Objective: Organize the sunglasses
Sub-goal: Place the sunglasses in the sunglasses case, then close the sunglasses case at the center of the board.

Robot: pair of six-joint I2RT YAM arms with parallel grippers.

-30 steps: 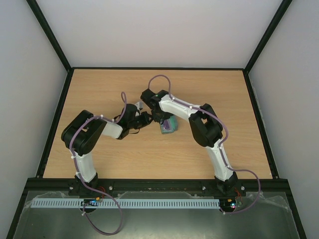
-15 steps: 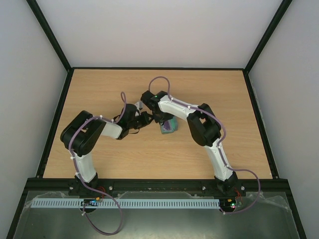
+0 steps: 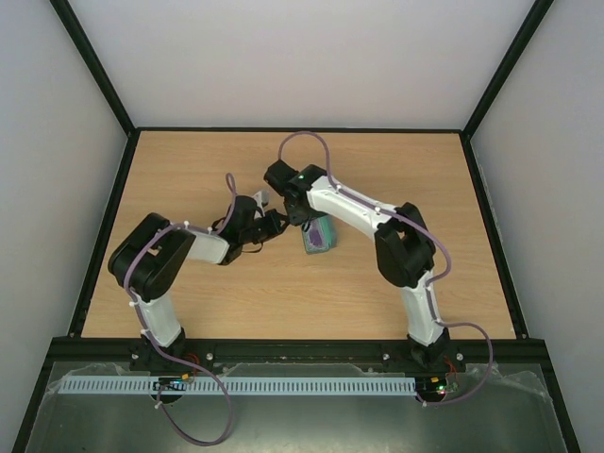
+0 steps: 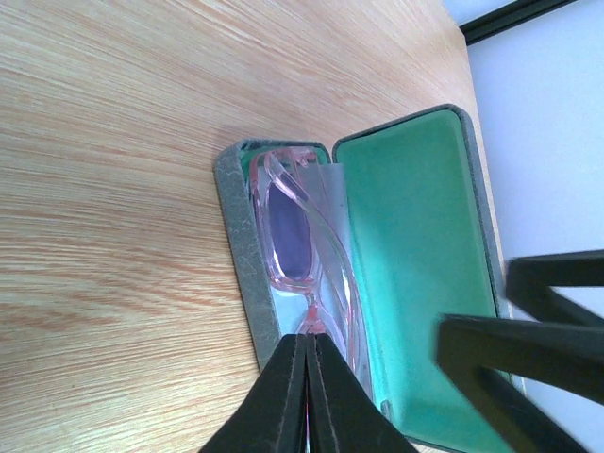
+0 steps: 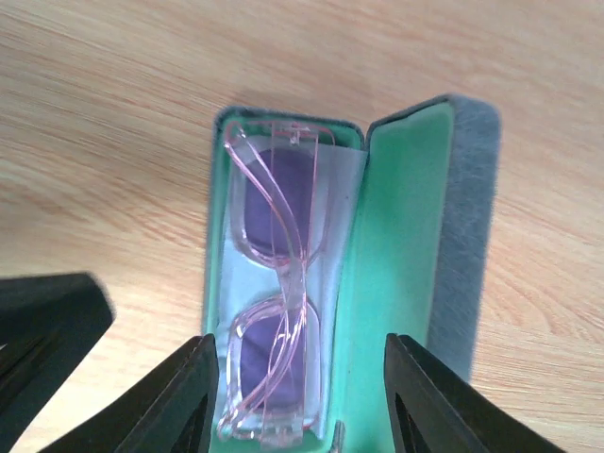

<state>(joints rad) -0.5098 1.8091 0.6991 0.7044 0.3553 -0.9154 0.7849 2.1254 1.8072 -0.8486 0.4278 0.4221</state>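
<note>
Right gripper (image 5: 300, 342) hangs released, fingers spread either side of the open case (image 5: 406, 236); my left gripper (image 4: 307, 340) is clenched at the case's near end. I see the sunglasses (image 5: 281, 203), with their thin translucent pink frame and purplish lenses, folded in the green-lined tray on a pale cloth (image 5: 338, 203). Beyond are the light wood table (image 3: 453, 189) and plain white walls (image 3: 302, 57).

A light wooden tabletop (image 3: 189, 170) with fine grain, edged by a black frame (image 3: 104, 217) and enclosed by plain white walls (image 3: 302, 57). Near its middle lies an oblong blue-grey case (image 5: 401, 217), hinged open, with bright green lining. A pale cloth (image 5: 338, 184) lies in its base half.
</note>
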